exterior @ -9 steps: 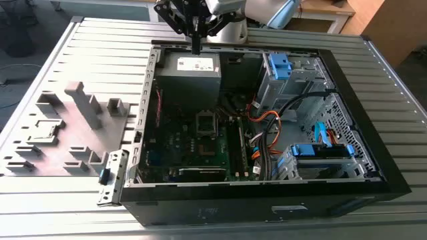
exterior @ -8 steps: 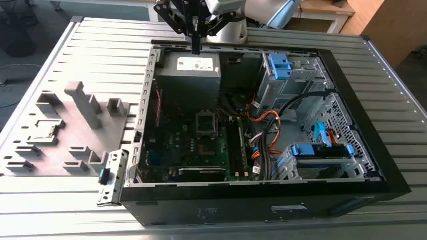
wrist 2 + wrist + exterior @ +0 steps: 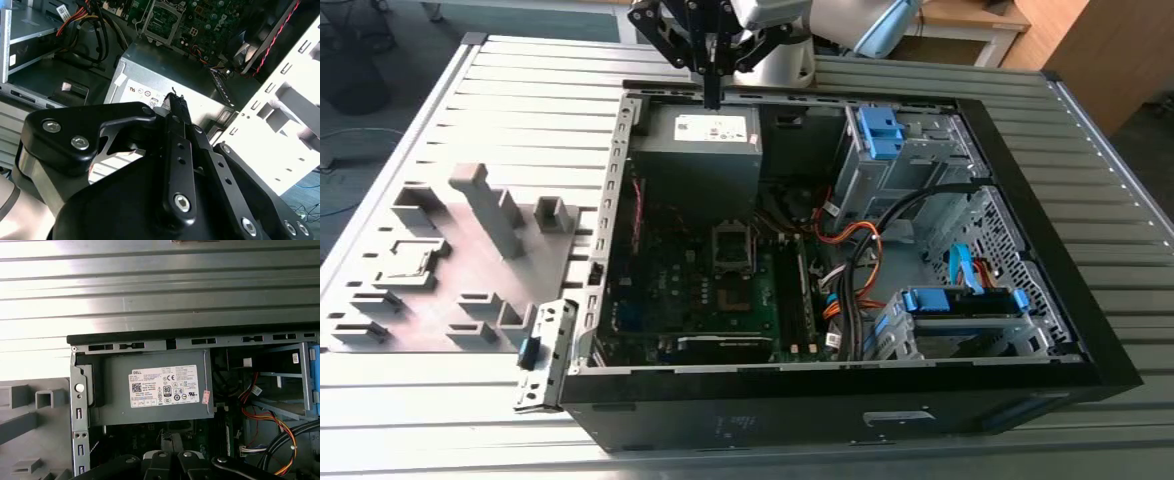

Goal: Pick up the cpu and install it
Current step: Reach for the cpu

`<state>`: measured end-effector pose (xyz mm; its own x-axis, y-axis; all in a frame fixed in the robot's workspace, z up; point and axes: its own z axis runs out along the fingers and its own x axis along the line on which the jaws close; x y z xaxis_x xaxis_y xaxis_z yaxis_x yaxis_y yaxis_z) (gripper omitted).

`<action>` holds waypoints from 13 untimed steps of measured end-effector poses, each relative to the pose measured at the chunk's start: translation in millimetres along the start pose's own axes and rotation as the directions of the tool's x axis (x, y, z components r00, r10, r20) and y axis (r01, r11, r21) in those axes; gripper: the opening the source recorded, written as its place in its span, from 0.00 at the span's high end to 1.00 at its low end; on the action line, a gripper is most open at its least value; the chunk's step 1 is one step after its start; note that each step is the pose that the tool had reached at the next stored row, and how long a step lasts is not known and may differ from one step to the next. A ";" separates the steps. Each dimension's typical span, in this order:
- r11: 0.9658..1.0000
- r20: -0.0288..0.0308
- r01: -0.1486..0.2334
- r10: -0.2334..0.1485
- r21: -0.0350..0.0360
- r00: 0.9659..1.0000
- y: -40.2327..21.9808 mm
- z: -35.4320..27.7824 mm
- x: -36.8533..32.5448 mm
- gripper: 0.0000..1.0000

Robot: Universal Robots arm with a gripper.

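Now, pincer: the pincer [image 3: 712, 98] hangs at the upper middle of the exterior view, pointing down. Its two sides are closed together to one thin tip, and I see nothing held between them. The second wrist view [image 3: 175, 100] shows the same closed tip.

What lies under it: the tip is over the far edge of the computer case [image 3: 854, 400], just above the grey power supply [image 3: 700, 150] with the white label. It seems to be apart from the box, not touching it.

Cpu: I cannot name it with full certainty. A small flat square lies in a recess of the grey fixture [image 3: 467, 300], at the left middle of the exterior view. I take this square for the cpu [image 3: 411, 262]. It lies flat on the fixture, outside the case.

Socket: the socket [image 3: 731, 248] on the board is at the centre of the exterior view. Its middle looks dark, so I judge it is empty. It is also at the upper middle of the second wrist view [image 3: 161, 20].

Main relation: from the pincer, the cpu lies well apart, toward the lower left of the exterior view, on the other side of the case wall. The socket lies almost straight down the picture from the pincer, beyond the power supply. A square chip has no long axis to follow.

Table: the slatted metal table [image 3: 520, 90] carries both the case and the fixture.

Progress: as I judge it, the pick up is not yet done.
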<state>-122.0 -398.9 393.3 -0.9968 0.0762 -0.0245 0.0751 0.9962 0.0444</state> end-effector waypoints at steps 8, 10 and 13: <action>1.000 0.000 0.000 0.000 0.000 1.000 -0.3 0.1 4.3 0.89; 1.000 0.000 0.000 0.000 0.000 1.000 -0.6 0.2 7.6 0.89; 1.000 0.001 0.000 0.000 0.000 1.000 -0.9 0.4 16.0 0.89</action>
<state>-138.0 -398.6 392.5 -0.9968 0.0763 -0.0254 0.0751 0.9962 0.0444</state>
